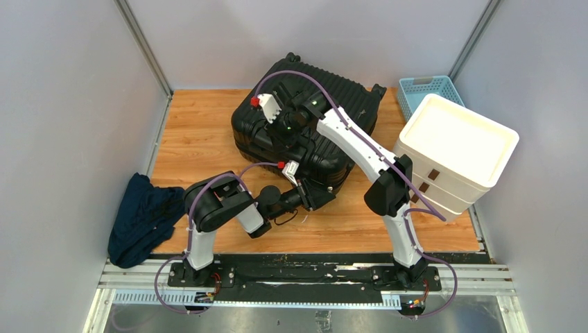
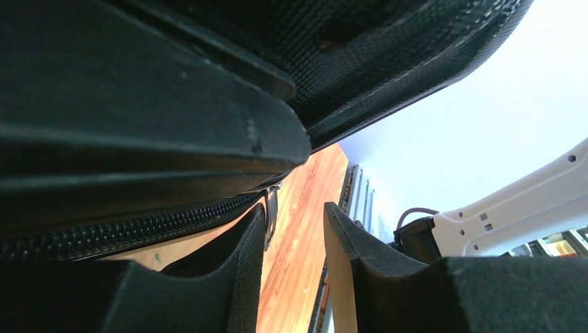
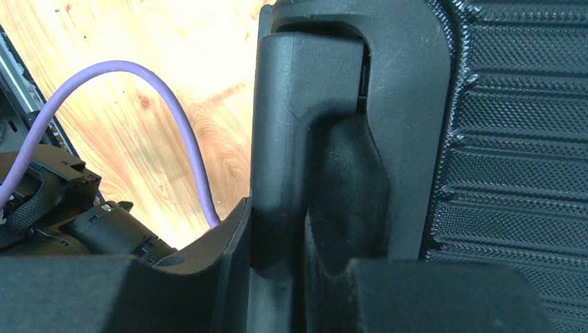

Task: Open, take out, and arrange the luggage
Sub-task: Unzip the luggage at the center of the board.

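On the wooden table, a white stacked drawer unit crowds the right side, near the case's right-hand edge, with a light-blue mesh basket behind it. A dark blue cloth lies crumpled at the table's left edge, well apart from everything else. The luggage lies flat at the middle and back of the table. It is closed, a black ribbed hard shell with small wheels at its far edge and a zipper running along its seam. The right gripper reaches over the top of the shell, and its fingers are clamped around the black handle, one on each side. The left gripper sits low at the case's near edge, its fingers apart with bare table showing between them. The metal zipper pull hangs just by one fingertip; whether they touch cannot be told.
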Motion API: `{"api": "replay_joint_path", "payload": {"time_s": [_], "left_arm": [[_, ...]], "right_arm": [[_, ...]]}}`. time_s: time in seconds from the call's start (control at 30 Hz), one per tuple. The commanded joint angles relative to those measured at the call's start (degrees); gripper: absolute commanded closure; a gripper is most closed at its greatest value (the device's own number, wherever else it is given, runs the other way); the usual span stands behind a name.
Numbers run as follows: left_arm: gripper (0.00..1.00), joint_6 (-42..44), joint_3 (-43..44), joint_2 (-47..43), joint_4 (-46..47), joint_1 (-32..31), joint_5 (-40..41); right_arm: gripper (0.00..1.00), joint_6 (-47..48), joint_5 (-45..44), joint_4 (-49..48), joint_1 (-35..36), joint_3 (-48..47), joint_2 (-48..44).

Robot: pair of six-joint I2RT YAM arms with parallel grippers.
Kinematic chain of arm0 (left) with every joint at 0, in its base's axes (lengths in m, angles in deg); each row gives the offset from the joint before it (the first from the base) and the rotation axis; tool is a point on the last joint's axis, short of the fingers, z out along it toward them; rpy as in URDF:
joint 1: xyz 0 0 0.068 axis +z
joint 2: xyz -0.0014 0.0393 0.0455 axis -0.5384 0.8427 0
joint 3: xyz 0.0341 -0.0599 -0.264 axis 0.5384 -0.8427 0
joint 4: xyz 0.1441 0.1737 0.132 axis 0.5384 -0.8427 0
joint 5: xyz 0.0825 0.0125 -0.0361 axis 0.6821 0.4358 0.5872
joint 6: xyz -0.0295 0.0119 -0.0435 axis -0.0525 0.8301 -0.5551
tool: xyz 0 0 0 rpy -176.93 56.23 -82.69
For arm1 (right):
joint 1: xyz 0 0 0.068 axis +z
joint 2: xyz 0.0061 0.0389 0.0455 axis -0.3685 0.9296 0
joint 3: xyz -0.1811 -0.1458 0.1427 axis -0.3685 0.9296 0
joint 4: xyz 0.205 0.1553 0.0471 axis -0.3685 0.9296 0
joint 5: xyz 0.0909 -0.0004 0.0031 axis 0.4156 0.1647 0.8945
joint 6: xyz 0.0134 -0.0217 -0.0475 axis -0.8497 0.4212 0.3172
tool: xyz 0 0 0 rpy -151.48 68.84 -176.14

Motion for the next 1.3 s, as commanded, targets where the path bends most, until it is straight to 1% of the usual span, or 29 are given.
{"api": "replay_joint_path", "payload": {"time_s": [0.0, 0.13, 0.23, 0.43, 0.53, 0.63, 0.7, 0.83, 0.93, 0.97, 1.1, 1.27], "left_arm": [[0.59, -3.6, 0.7, 1.5, 0.6, 0.0, 2.7], [0.55, -5.2, 1.2, 3.6, 0.6, -0.3, 3.8], [0.55, -5.4, 1.6, 4.6, 0.6, -1.1, 5.9], [0.56, -4.6, 1.5, 5.5, 0.6, -3.3, 14.1], [0.58, -4.9, 2.0, 6.3, 0.6, -4.3, 17.8], [0.64, -6.2, 2.2, 7.4, 0.6, -5.0, 20.4], [0.73, -6.7, 2.6, 8.0, 0.6, -5.2, 21.1], [0.86, -6.8, 3.3, 8.3, 0.7, -5.3, 21.1], [0.98, -6.5, 3.2, 8.0, 0.7, -5.3, 20.6], [1.00, -6.4, 3.0, 7.8, 0.7, -5.4, 20.6], [1.00, -5.4, 1.2, 6.0, 0.7, -5.3, 20.0], [1.00, -3.7, -4.4, 1.8, 0.7, -5.4, 20.1]], "right_arm": [[1.00, -0.9, 10.1, -3.6, 2.0, -2.2, -5.7], [1.00, -1.0, 10.1, -3.6, 2.0, -1.9, -6.0], [1.00, -1.0, 10.1, -3.8, 2.1, -2.0, -6.0], [1.00, -1.1, 10.2, -3.8, 2.1, -1.9, -6.0], [1.00, -1.2, 10.2, -3.9, 2.1, -1.8, -6.1], [1.00, -1.2, 10.3, -3.9, 2.1, -1.4, -6.3], [1.00, -1.2, 10.3, -4.0, 2.1, -1.0, -6.5], [1.00, -1.1, 10.3, -4.1, 2.1, -0.7, -6.8], [1.00, -0.9, 10.0, -4.2, 2.1, 0.0, -7.1], [1.00, -0.8, 9.8, -4.2, 2.0, 0.3, -7.3], [1.00, 0.2, 9.2, -4.2, 1.6, 2.5, -9.2], [1.00, 2.5, 8.2, -4.3, -0.2, 7.7, -12.9]]}}
